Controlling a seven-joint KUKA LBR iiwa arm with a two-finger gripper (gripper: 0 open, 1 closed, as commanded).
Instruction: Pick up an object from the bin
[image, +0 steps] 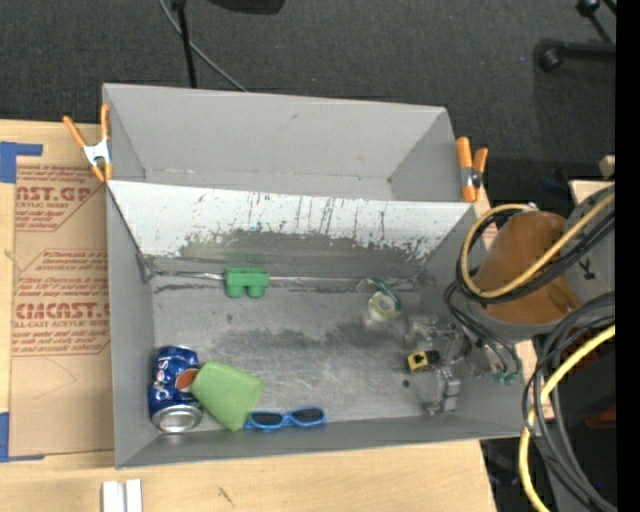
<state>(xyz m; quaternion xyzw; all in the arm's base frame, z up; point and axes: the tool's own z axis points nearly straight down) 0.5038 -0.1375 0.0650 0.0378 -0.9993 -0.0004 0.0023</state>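
- Five loose things lie in the bin (300, 150), as I count them. A blue Pepsi can (173, 389), a green soft wedge (228, 396) leaning on it and blue sunglasses (286, 418) crowd the near left corner. A green block (246, 284) sits at the foot of the back wall, and a small pale round thing (381, 306) lies right of centre.
- The gripper (440, 385) is low in the near right corner, close to the right wall. I cannot tell how far it is open, nor whether it has hold of anything.
- A small yellow-and-black piece (418, 361) sits just beside the gripper. I cannot say whether it is a bin thing or part of the wrist.
- If it is loose, I judge it the likeliest pick; otherwise the pale round thing is nearest.
- I suspect the sloped walls let things slide to the floor's edges, which would explain the left cluster and the block against the back.
- The middle of the floor is bare, so there is free travel leftward. The right corner is tight, with walls on two sides and cables hanging close over the rim.
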